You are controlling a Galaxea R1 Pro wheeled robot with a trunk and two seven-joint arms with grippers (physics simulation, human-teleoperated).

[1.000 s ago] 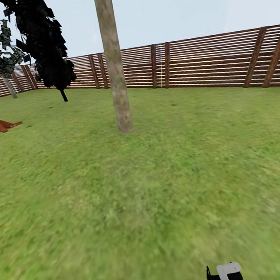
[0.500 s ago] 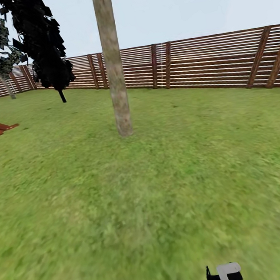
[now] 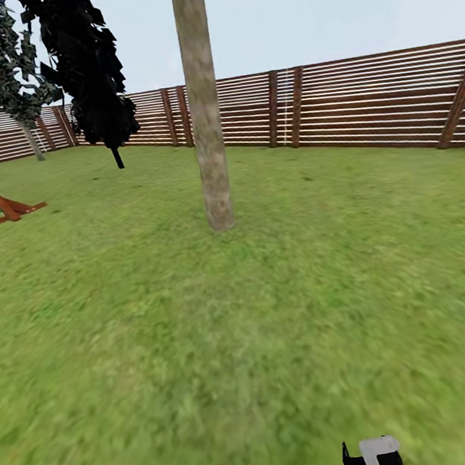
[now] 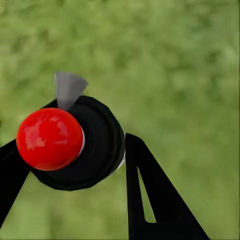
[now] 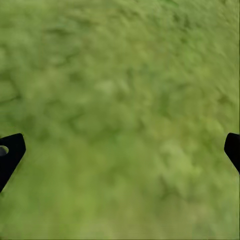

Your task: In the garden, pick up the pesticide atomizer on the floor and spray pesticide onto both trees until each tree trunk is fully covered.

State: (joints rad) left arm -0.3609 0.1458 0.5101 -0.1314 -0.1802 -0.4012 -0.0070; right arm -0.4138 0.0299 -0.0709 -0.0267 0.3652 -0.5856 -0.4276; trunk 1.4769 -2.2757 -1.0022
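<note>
One tree trunk [image 3: 206, 119] stood ahead of us in the head view, and against the pictures of a second and half a second back the whole scene had slid: the trunk sat a little further right and its foot lower, the fence [image 3: 362, 104] drifting with it, which we took as our own base and head moving, not the garden. We judged that as an approach toward the first of the trees, with spraying not yet begun, since no white mist showed on the bark. Beside the trunk, well apart to the left, hung a black cypress-like tree [image 3: 89, 68], a leafy grey-green tree [image 3: 1, 64] behind it, and a red-brown wooden frame [image 3: 0, 206] at the lawn's edge; open grass [image 3: 246, 347] lay between us and the trunk, nothing barring the way. Through the left wrist view, the left gripper [image 4: 75, 170] was closed around the pesticide atomizer [image 4: 80, 142], its red knob [image 4: 49, 138] and grey nozzle [image 4: 67, 89] facing the grass. Through the right wrist view, the right gripper [image 5: 120, 150] was spread wide and carried nothing, with blurred lawn beneath it.
</note>
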